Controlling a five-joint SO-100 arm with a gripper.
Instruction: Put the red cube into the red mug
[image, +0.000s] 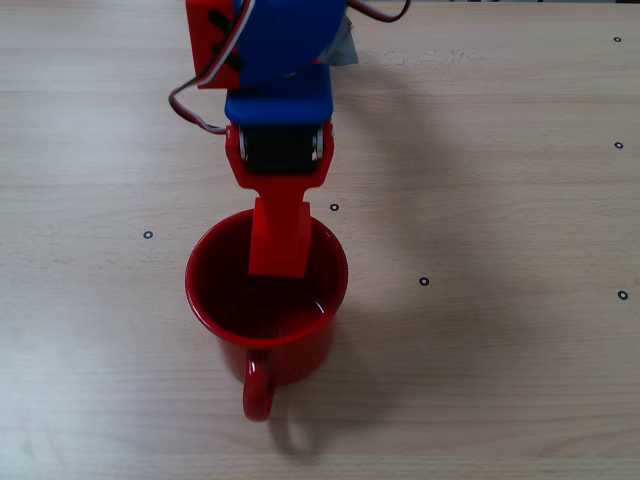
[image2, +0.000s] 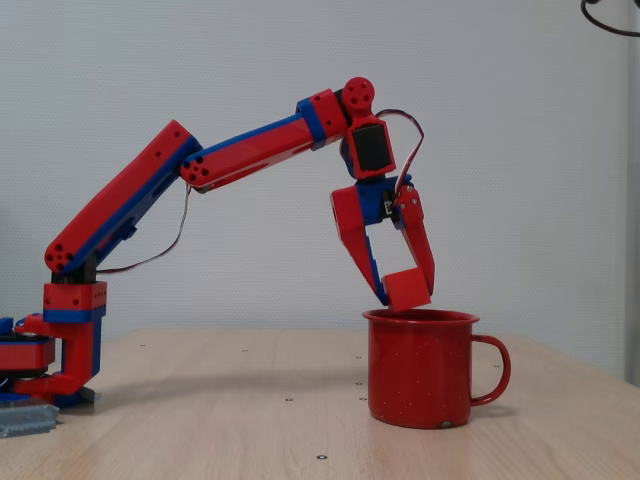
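The glossy red mug stands on the wooden table, its handle toward the camera in the overhead fixed view and to the right in the side fixed view. My red-and-blue gripper hangs just above the mug's rim, shut on the small red cube. The cube sits between the fingertips, tilted, right over the mug's opening. From overhead the cube is partly hidden under the red finger.
The arm's base stands at the left end of the table in the side fixed view. Small black dot markers are scattered over the light wooden tabletop. A white wall lies behind.
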